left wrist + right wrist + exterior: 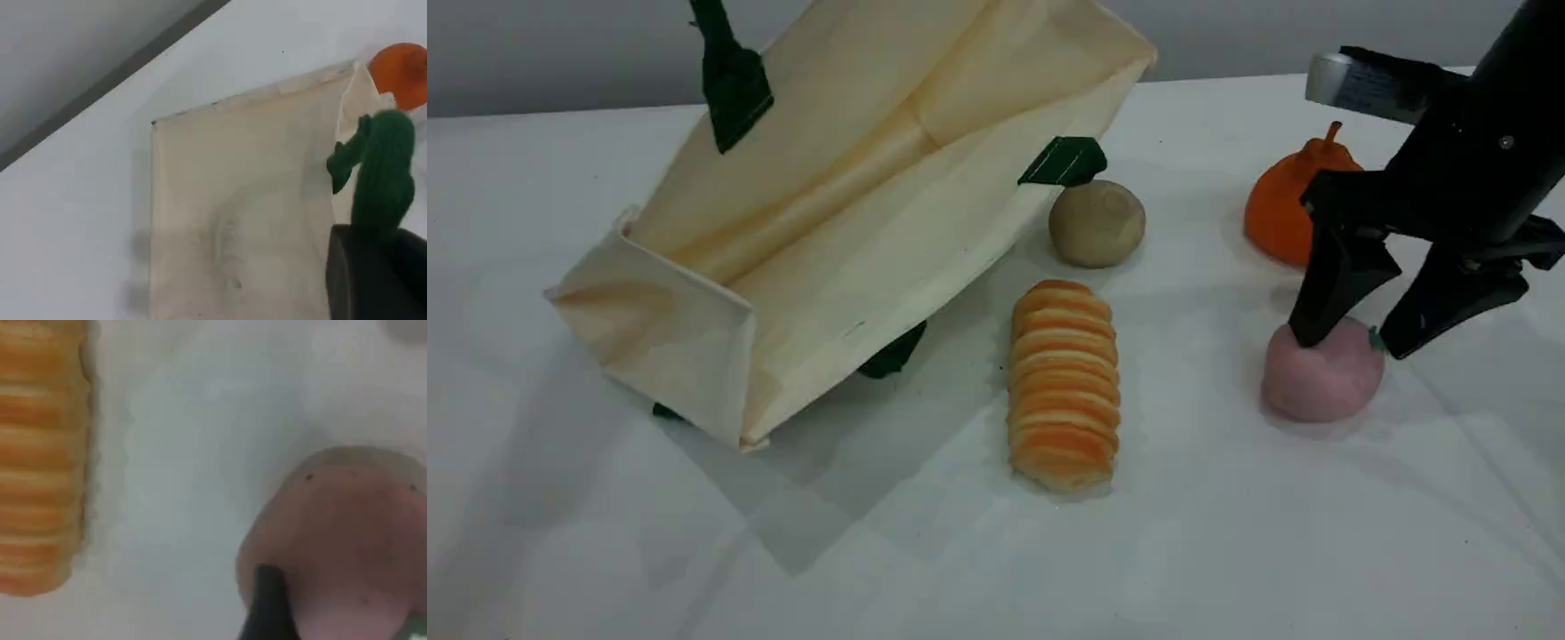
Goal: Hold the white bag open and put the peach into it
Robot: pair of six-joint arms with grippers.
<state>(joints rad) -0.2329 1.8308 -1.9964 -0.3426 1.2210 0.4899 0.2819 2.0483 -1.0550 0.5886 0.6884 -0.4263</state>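
The right gripper stands over the peach, jaws apart, one finger touching its top.

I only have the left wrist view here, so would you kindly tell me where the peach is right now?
Observer: The peach sits on the table at the right, in front of the orange fruit.
Operator: Thanks. Is the right gripper near it?
Observer: Yes, the right gripper straddles the top of the peach, one finger on each side, jaws not yet tight on it.
Operator: And is the bag's mouth lifted?
Observer: The bag is raised by its green handle on the left side, its base resting on the table and the mouth tilted up and to the right.
Operator: Anything between the bag and the peach?
Observer: A ridged bread roll and a beige bun lie between them.
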